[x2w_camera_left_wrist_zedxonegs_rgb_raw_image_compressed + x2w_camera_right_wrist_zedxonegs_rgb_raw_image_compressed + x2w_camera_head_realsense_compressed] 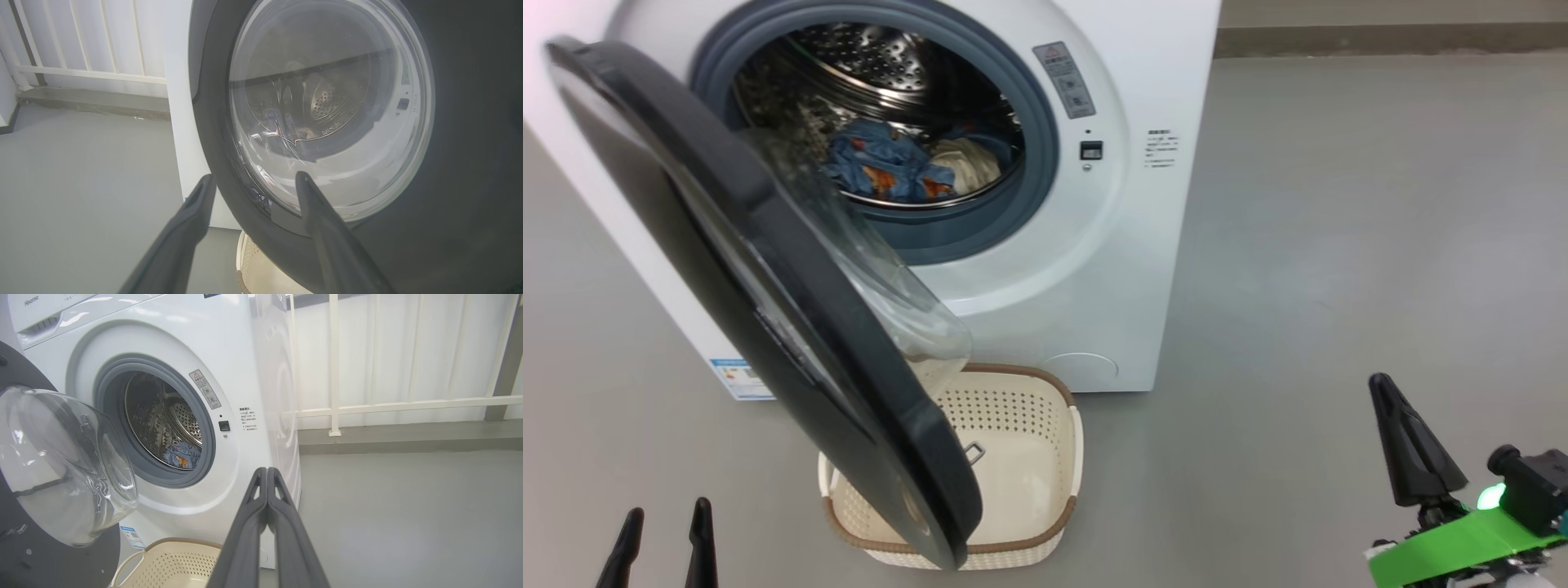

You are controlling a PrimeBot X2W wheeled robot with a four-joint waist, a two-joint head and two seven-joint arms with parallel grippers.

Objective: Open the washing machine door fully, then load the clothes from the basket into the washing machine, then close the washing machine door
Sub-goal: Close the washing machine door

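Left pincer [254,179]: apart, empty, facing round glossy black-rimmed glass door [768,269], standing open. Right pincer [267,473]: together, empty. Blue bear-print clothes [890,167]: inside big white washing machine [1143,204]. Your hazard: fingertips may skid off that rim; door may clip cream perforated basket [1029,425] below.

1 washing machine [1143,245], 1 door [792,302], 1 basket [1009,408]

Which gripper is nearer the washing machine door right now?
Left. The left gripper, open, points closely at the outer face of the washing machine door; the right gripper, shut, hangs well off to the right, beyond the basket.
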